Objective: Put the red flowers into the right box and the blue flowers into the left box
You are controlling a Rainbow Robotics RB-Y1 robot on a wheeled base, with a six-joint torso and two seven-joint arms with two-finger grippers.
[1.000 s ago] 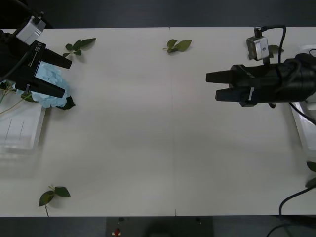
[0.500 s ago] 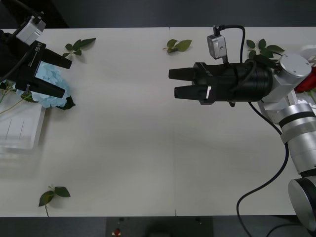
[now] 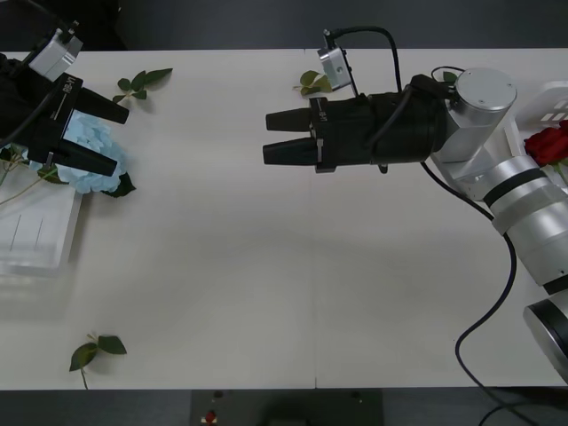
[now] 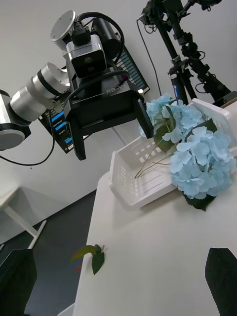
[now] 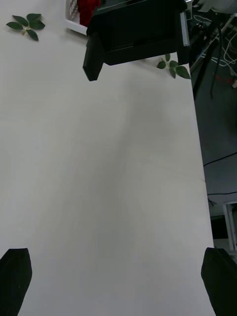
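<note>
The blue flowers (image 3: 82, 153) (image 4: 200, 155) lie at the table's far left, stems inside the left box (image 3: 35, 232) (image 4: 129, 190), one head hanging out over its rim. My left gripper (image 3: 118, 142) (image 4: 106, 129) hovers just above them, open, and its wrist view shows nothing between the black fingers (image 5: 15, 276). My right gripper (image 3: 268, 138) is open and empty over the middle of the table's far half, fingers pointing left; it also shows in the left wrist view (image 5: 133, 34). The red flowers (image 3: 548, 144) (image 5: 89, 10) rest in the right box (image 3: 552, 99) at the far right.
Bare leaf sprigs lie at the far left (image 3: 142, 84), far centre (image 3: 319, 82) and near left (image 3: 96, 348) of the white table (image 3: 284, 293). One sprig (image 4: 94, 257) shows at the table's edge in the right wrist view. Camera stands (image 4: 182, 44) rise beyond the left box.
My right arm has swept left from the right box side to the table's middle, still open and empty. The left gripper and the blue flowers have stayed put.
</note>
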